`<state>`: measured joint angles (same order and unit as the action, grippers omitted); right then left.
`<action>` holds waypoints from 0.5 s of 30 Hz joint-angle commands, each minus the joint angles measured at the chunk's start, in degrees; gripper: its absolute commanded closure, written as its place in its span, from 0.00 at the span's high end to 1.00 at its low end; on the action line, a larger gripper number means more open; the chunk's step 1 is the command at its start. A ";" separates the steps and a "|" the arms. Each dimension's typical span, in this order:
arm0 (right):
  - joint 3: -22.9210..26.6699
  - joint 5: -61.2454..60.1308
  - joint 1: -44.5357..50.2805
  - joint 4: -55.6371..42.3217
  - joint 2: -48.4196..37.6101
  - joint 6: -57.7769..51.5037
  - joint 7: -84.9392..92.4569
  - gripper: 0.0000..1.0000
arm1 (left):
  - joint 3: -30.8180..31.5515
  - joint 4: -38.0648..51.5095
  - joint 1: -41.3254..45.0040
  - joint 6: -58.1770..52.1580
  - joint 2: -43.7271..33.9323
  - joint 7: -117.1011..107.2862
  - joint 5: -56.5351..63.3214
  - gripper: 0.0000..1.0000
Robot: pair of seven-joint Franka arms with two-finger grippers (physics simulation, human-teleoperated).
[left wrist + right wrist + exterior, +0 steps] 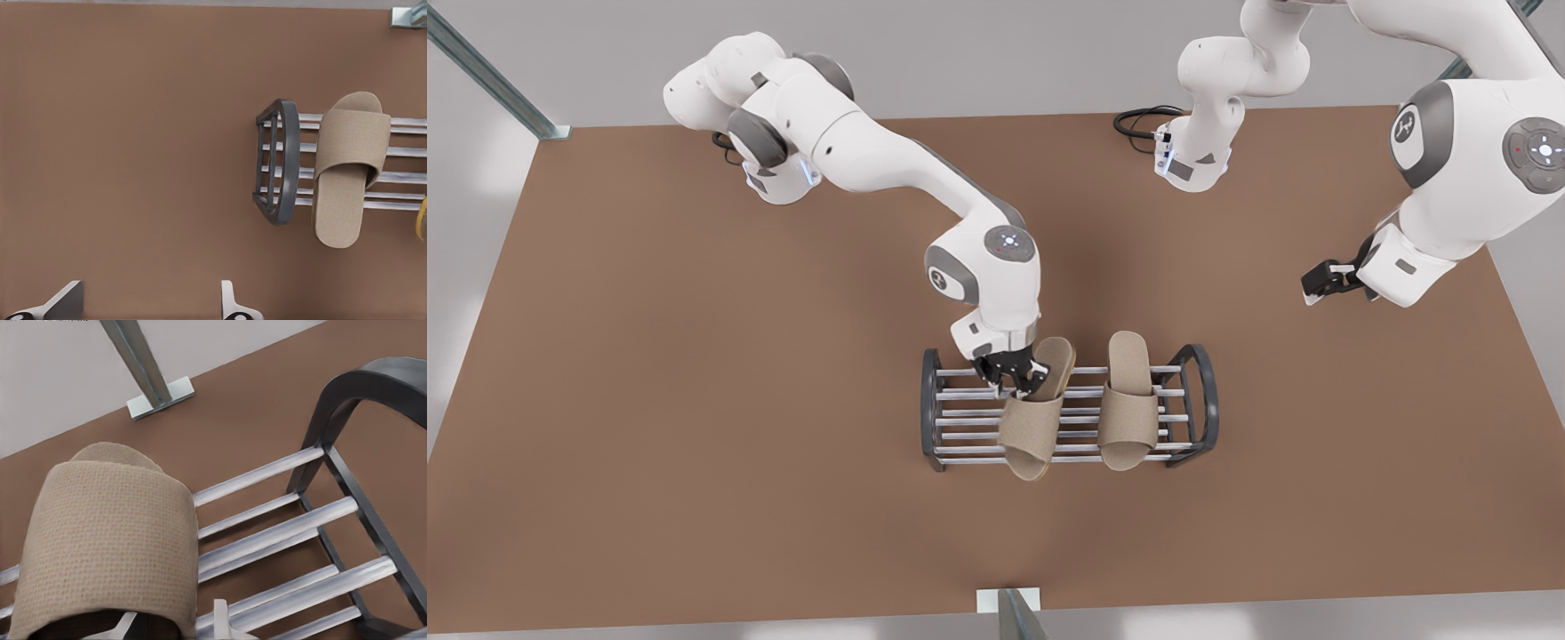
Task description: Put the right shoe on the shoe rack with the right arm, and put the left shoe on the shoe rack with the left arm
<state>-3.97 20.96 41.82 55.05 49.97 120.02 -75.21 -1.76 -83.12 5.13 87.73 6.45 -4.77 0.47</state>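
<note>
On the table, the shoe rack lies toward 6 o'clock. The left shoe is already flat across its bars. The right shoe sits at 9 o'clock of the left shoe, slightly askew. Level it on the bars before letting go, then lift straight up so nothing drags. The right arm reaches down steeply, and the right gripper appears pinched on that shoe's side. The left gripper waits at 3 o'clock with its fingers apart.

Shoe rack: shiny silver metal bars, matt dark grey end frames; both slippers coarse woven beige cloth; bench matt brown
</note>
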 commanded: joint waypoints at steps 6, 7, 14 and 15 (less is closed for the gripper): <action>-0.69 0.04 0.37 -0.03 -1.19 0.48 -6.53 1.00 | 0.09 0.06 -0.03 0.33 -0.04 4.94 0.14 1.00; -0.78 -0.31 1.25 -0.03 -1.89 0.40 -6.70 1.00 | 0.17 0.06 -0.03 0.16 -0.13 4.94 0.14 1.00; -3.77 -5.66 0.02 -1.08 -13.75 -16.56 -1.97 1.00 | 0.17 -0.11 -0.91 0.24 -0.39 5.03 0.06 1.00; -3.77 -9.18 -4.02 -2.13 -18.32 -21.30 4.54 1.00 | -0.09 0.15 -0.91 0.33 -0.21 5.03 0.14 1.00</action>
<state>-7.57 16.45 39.53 52.62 34.12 110.29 -78.21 -1.72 -83.06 4.29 87.85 6.22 -1.93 0.53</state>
